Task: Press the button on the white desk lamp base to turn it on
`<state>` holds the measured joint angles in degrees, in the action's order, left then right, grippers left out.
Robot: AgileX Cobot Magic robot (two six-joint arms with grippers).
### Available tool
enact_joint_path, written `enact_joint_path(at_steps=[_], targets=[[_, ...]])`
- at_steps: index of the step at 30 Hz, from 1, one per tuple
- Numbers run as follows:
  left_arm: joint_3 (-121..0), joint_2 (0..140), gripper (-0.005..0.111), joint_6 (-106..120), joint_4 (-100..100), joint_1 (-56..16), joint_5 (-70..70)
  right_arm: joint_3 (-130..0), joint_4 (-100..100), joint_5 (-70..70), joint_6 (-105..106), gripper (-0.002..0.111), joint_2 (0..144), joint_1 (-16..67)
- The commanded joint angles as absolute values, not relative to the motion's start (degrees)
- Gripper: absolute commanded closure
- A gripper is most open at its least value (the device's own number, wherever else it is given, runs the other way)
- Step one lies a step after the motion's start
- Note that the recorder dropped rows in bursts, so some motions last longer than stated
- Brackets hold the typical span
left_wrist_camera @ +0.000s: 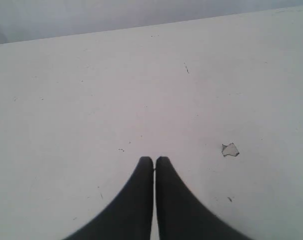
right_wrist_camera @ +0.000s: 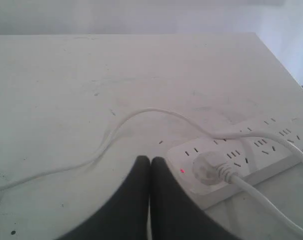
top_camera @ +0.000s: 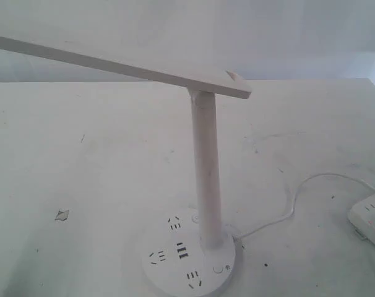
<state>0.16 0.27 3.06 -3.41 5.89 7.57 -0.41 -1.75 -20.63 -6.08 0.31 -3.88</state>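
The white desk lamp [top_camera: 205, 167] stands front centre in the exterior view, its long flat head [top_camera: 122, 67] reaching to the upper left. The round white desk lamp base [top_camera: 166, 244] carries dark socket slots and USB ports. The button [top_camera: 219, 269] is a tiny ringed circle at the disc's front right. Neither gripper shows in the exterior view. My left gripper [left_wrist_camera: 154, 160] is shut, empty, over bare table. My right gripper [right_wrist_camera: 150, 160] is shut, empty, close beside a power strip. No wrist view shows the lamp.
A white power strip [top_camera: 370, 219] [right_wrist_camera: 251, 150] lies at the right table edge with a plug [right_wrist_camera: 207, 168] in it and a red light on. The thin cord [top_camera: 286, 204] [right_wrist_camera: 116, 131] curves to the base. A small chipped scrap [top_camera: 62, 215] [left_wrist_camera: 230, 149] lies left.
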Motion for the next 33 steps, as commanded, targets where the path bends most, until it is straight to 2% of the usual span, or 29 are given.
enact_joint_path(at_steps=[1, 9, 16, 24, 29, 33], targets=[[0.0, 0.0, 0.106, 2.9, -3.8, 5.5, 7.3, 0.0, -1.9, -20.0, -6.4, 0.108, 0.0, -4.0], [0.0, 0.0, 0.106, 2.9, -3.8, 5.5, 7.3, 0.0, -2.1, -19.9, -6.1, 0.108, 0.0, -4.0], [0.0, 0.0, 0.106, 2.9, -3.8, 5.5, 7.3, 0.0, -7.6, -10.1, 2.7, 0.108, 0.0, -4.0], [0.0, 0.0, 0.106, 2.9, -3.8, 5.5, 7.3, 0.0, -6.7, -8.4, 2.1, 0.108, 0.0, -4.0], [0.0, 0.0, 0.106, 2.9, -3.8, 5.5, 7.3, 0.0, 9.3, 2.5, -14.3, 0.108, 0.0, -4.0], [0.0, 0.0, 0.106, 2.9, -3.8, 5.5, 7.3, 0.0, 13.2, 5.3, -23.5, 0.108, 0.0, -4.0]])
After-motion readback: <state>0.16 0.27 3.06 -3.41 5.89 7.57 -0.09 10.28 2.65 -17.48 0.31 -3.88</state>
